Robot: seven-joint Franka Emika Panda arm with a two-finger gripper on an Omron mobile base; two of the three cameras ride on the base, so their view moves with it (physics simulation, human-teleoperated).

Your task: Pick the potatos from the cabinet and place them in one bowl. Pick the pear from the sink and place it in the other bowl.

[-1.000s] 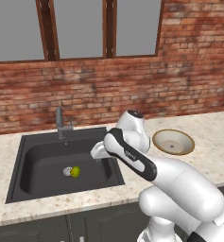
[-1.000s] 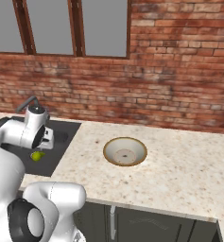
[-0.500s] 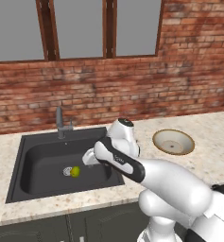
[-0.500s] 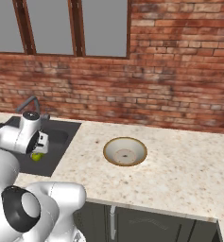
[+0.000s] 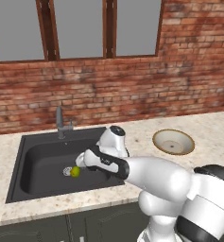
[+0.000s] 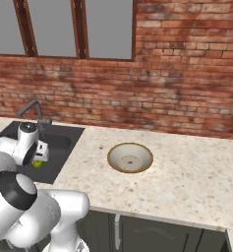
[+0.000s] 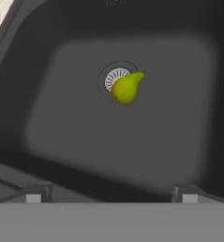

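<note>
We hover released jaws (image 7: pixel 108 191), fingertips wide apart, above the small yellow-green pear (image 7: pixel 126 88) lying ungrasped on the black sink's (image 7: pixel 52 118) drain. The shallow cream-white bowl (image 6: pixel 130 158) on the worktop is empty, so we judge the pear step barely begun.

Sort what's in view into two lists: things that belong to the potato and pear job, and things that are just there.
Part of the job:
pear, lying on the drain in the sink
cream-white bowl on the counter, nothing in it
gripper, above the sink

Just there:
faucet behind the sink
brick wall
windows
</note>
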